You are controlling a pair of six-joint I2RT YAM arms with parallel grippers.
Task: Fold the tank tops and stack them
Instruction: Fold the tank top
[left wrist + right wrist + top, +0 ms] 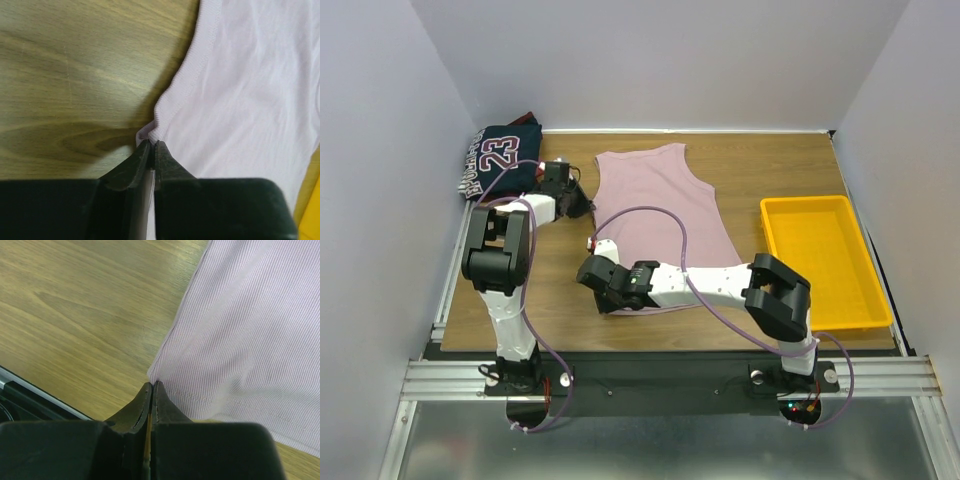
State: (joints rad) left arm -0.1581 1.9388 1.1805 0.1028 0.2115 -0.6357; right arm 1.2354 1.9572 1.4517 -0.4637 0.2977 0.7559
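Top view: the pink tank top (665, 215) lies spread flat in the middle of the wooden table (790, 160), with its neckline and 2 armholes toward the far wall and its hem toward the arms. It is a plain, pale dusty pink with a few soft creases. The navy tank top (505, 155) sits folded in the far left corner, its white-and-red "23" facing up, and a sliver of the maroon tank top (527, 120) shows behind it. The yellow tray (766, 232) stands to the right, apart from the pink cloth. The left gripper (586, 205) is at the top's left side edge, and the right gripper (595, 282) is at its near left corner.

Left wrist view: the left gripper (152, 145) is clenched on the ribbed trim of the pink tank top (250, 100), and a pale strip of cloth shows between the fingers (170, 167).

Right wrist view: the right gripper (151, 386) is pressed closed at the hem corner of the pink tank top (250, 330), whose fine ribbing and stitched hem are plain to see. Whether any cloth is nipped I cannot tell.
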